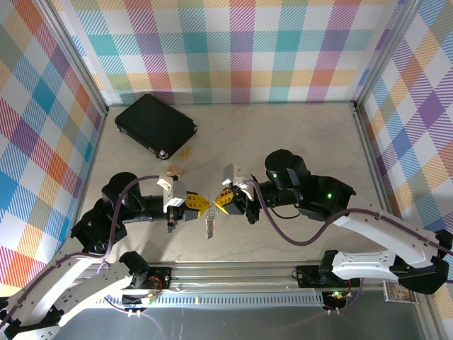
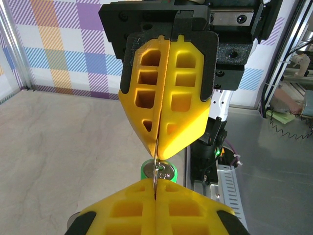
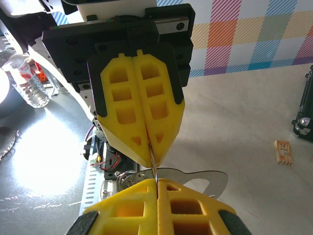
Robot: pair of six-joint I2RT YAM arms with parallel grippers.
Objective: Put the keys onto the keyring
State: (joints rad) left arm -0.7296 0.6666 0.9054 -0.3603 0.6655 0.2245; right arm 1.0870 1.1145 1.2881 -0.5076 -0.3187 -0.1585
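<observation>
Keyring [image 2: 156,169] is a thin wire loop pinched from both sides. The left gripper [image 1: 201,205] and the right gripper [image 1: 221,202] meet tip to tip above the middle of the table [image 1: 297,134]. Each has its yellow fingers pressed together on the wire, with no gap showing in either pair. Only a short stretch of wire is bare between the two sets of fingertips.

Keys [image 1: 210,225] hang from the loop beneath the tips, on the side toward the arm bases. From the right wrist, a flat silver key blade [image 3: 208,178] sticks out sideways just beyond that gripper's own fingertips.

Bare tabletop lies open on the far side of both grippers. Small tan blocks [image 1: 175,170] lie near the left gripper on that side, and a black case [image 1: 156,125] sits well apart from it, by the far wall. The metal rail [image 1: 233,273] along the table's near edge runs on the arm-base side of the hanging keys, well clear of them.
</observation>
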